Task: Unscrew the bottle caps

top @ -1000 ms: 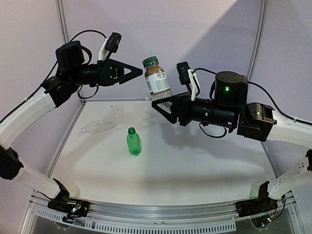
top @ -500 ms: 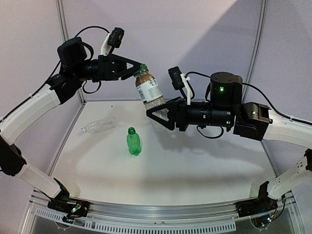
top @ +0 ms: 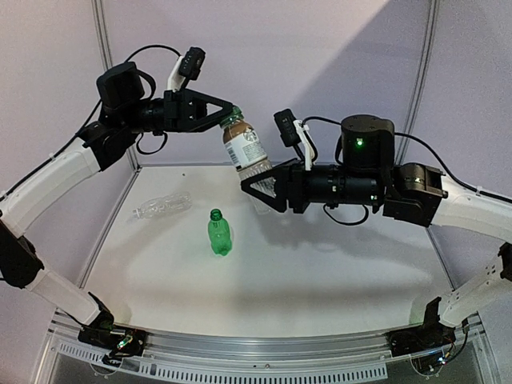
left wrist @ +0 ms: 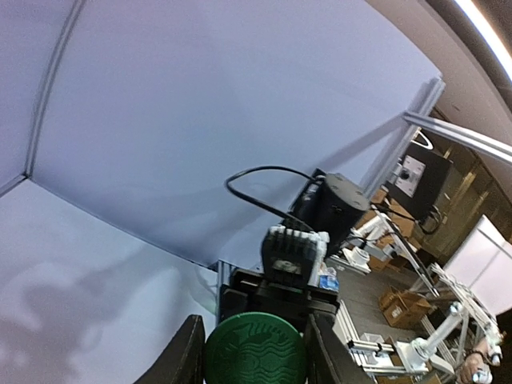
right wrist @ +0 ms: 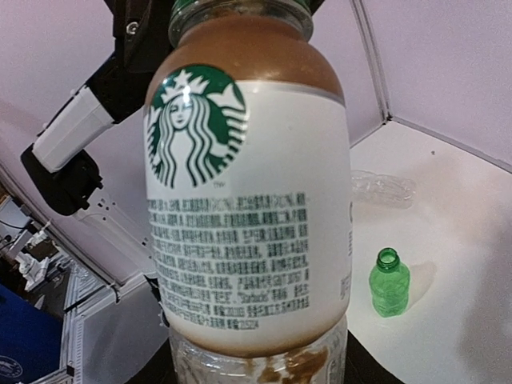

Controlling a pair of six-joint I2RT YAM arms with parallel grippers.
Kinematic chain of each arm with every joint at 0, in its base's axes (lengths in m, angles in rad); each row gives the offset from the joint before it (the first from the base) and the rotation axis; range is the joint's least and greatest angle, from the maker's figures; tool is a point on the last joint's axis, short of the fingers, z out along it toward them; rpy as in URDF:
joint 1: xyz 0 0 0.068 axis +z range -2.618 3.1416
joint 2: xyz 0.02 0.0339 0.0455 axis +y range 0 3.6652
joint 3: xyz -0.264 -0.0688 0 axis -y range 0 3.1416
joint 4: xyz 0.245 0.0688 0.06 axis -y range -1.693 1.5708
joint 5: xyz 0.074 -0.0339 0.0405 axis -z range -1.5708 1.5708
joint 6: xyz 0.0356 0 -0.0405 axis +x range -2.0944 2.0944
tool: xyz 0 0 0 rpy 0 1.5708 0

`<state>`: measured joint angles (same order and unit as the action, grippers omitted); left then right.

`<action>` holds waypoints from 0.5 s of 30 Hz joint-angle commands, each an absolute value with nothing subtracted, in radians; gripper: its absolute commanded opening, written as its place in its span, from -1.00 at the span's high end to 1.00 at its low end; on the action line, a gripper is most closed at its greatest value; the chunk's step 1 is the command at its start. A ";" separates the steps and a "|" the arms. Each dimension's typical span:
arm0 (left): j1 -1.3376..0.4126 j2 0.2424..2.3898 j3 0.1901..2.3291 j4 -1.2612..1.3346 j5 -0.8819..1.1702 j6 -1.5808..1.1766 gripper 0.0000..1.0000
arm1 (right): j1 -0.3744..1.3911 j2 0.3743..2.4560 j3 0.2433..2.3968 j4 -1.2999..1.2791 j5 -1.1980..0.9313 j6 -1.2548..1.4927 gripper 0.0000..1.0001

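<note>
Clenching dark green cap in left hand, gripping labelled bottle low in right hand; best twisting squarely about neck, bracing body against spin.

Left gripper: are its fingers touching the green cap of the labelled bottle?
Touching. The left wrist view shows the left gripper with both fingers flush against the green cap of the labelled bottle, no gap either side.

Starbucks siren logo on bottle label, also on green cap
</note>
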<state>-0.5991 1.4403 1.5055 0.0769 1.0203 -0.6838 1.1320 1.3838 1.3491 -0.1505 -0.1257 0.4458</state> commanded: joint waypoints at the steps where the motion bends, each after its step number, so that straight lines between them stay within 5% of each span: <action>1: -0.612 1.465 1.496 -0.092 0.902 -0.638 0.75 | 1.133 1.447 1.479 -0.319 0.137 0.375 0.47; 15: -0.670 1.613 1.776 -0.643 0.535 -0.678 0.72 | 1.168 1.621 1.697 -0.533 0.517 0.199 0.54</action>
